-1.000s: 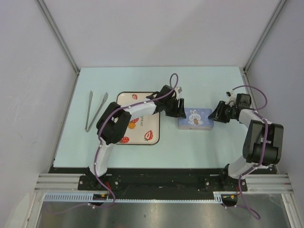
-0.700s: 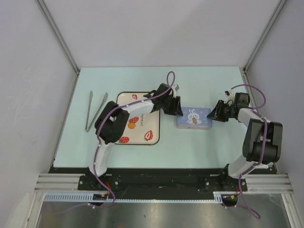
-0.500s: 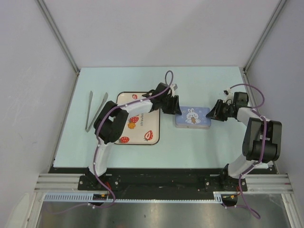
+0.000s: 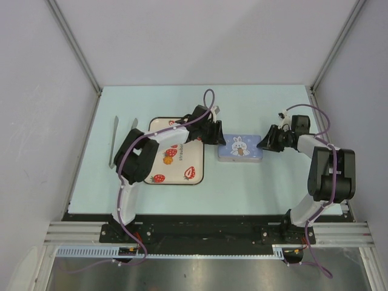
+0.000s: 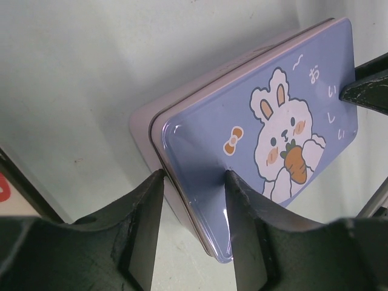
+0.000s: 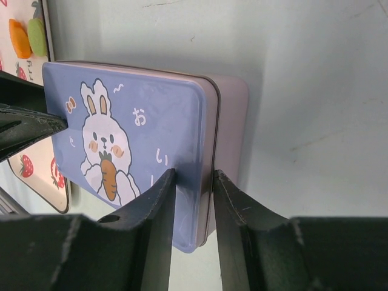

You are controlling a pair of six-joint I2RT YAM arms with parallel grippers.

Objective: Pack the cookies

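Note:
A blue tin (image 4: 240, 148) with a white rabbit on its shut lid lies on the table right of the strawberry tray (image 4: 200, 165). My left gripper (image 4: 218, 138) grips the tin's left end; in the left wrist view its jaws (image 5: 194, 176) straddle the lid's edge (image 5: 267, 121). My right gripper (image 4: 264, 143) grips the right end; its jaws (image 6: 194, 173) pinch the lid and wall of the tin (image 6: 121, 139). No loose cookies show clearly. An orange and a green oval (image 6: 27, 35) show on the tray; I cannot tell what they are.
Metal tongs (image 4: 114, 145) lie left of the tray, partly behind my left arm. White walls close the table at the back and both sides. The tray's corner (image 6: 42, 176) shows beside the tin in the right wrist view.
Both grippers and the tin between them have moved left, toward the tray. The left arm's elbow has swung left, over the tongs.

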